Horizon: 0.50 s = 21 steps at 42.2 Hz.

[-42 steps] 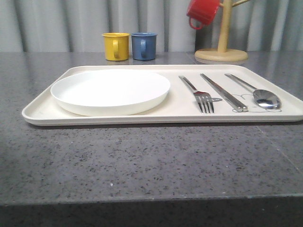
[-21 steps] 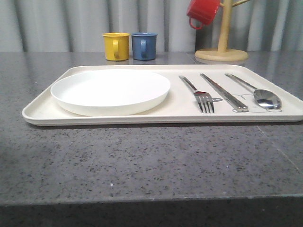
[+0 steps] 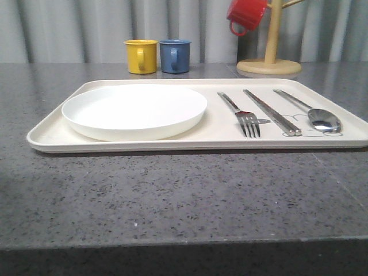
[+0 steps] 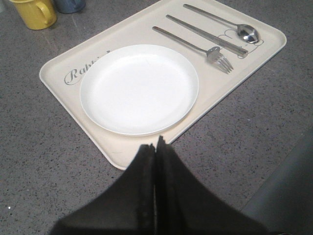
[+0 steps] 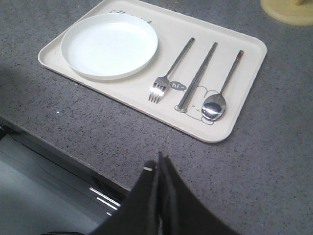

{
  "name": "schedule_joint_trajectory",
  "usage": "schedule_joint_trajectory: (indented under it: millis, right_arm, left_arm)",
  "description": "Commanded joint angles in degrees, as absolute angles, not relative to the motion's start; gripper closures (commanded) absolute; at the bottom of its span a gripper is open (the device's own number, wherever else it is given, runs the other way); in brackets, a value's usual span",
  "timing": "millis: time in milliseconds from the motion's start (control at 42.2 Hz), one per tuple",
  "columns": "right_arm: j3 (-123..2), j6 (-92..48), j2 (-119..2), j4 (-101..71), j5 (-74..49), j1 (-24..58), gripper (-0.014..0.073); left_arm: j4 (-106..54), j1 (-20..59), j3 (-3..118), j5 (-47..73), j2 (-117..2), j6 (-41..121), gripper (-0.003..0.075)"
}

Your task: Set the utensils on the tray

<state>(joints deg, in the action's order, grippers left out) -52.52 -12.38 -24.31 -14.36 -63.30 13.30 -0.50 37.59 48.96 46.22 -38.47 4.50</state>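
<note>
The cream tray (image 3: 52, 135) (image 4: 230, 83) (image 5: 247, 73) lies on the grey table. On its right part the silver utensils lie side by side: a fork (image 3: 241, 115) (image 4: 195, 47) (image 5: 171, 71), a pair of chopsticks (image 3: 271, 112) (image 4: 205, 34) (image 5: 196, 77) and a spoon (image 3: 313, 113) (image 4: 225, 22) (image 5: 222, 90). My left gripper (image 4: 156, 144) is shut with nothing in it, raised over the tray's near left corner. Shut and empty as well, my right gripper (image 5: 157, 162) hangs above the table's front edge, well apart from the tray.
A round white plate (image 3: 134, 110) (image 4: 139, 88) (image 5: 109, 45) takes up the tray's left half. Behind the tray stand a yellow mug (image 3: 141, 56) and a blue mug (image 3: 175, 56). A wooden mug tree (image 3: 270, 54) at back right carries a red mug (image 3: 246, 14).
</note>
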Motion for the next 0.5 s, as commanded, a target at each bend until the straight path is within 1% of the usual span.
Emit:
schedule_joint_trajectory:
  millis: [0, 380, 474]
  right_arm:
    - [-53.7, -12.4, -24.9, -15.5, -59.1, 13.2, 0.0659]
    - [-53.7, -12.4, -24.9, -15.5, -59.3, 13.2, 0.0659]
    - [-53.7, -12.4, -24.9, -15.5, -59.4, 13.2, 0.0659]
  left_arm:
    - [-1.1, 37.9, 50.5, 41.8, -38.8, 4.0, 0.0741]
    - [-1.2, 38.1, 50.0, 41.5, -37.7, 4.0, 0.0741]
    - [-0.8, 36.2, 49.1, 41.1, -35.8, 4.2, 0.0741]
